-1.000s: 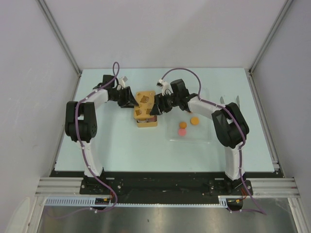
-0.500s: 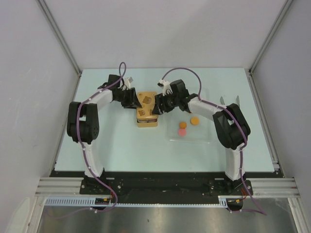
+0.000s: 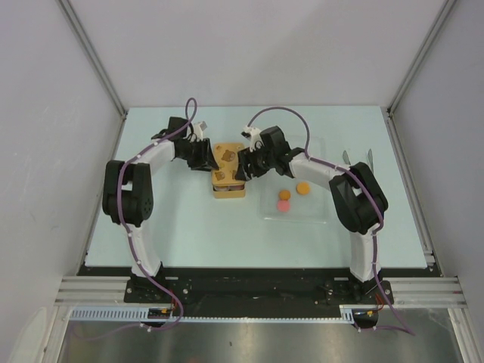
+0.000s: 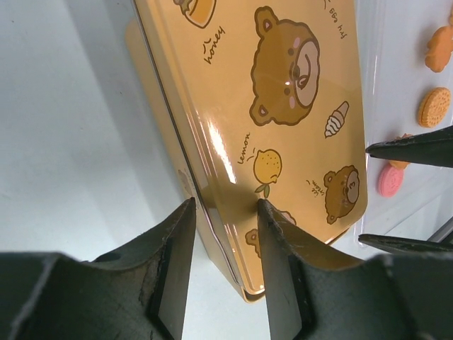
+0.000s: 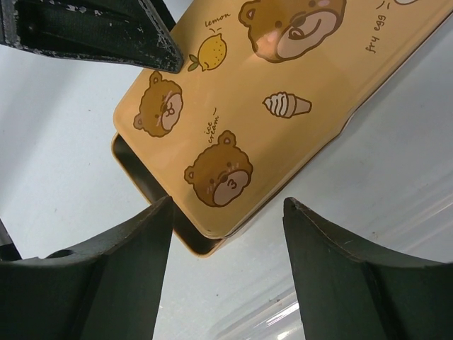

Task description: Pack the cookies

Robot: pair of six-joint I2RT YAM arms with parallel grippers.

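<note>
The pale surface carries a clear tray on the right arm's side. Just to the left of it, between the two arms, stands a yellow tin base.

Over the base a bear-printed lid is seen, skewed and not seated. In the right wrist view a dark strip of the open base is exposed beside one lid corner. The long axis of the lid runs roughly away from the arm bases.

The left fingers are part open astride the lid's left long edge. One pad is laid on the printed top near the lemon and the other is set at the rim, but the lid is not yet gripped there. The right fingers are spread wide astride a lid corner from the opposite side. Bare space is seen on each side, and nothing is held by them.

The cookies lie on the tray, well apart from the tin opening. An orange one and a pink one are plain from above, and more orange ones are shown by the left wrist camera. Whether any lie inside the base cannot be told.

The cookies lie to the right of the tin, nearer the right arm. The lid, moved rightward over the base, is being fitted onto it.
</note>
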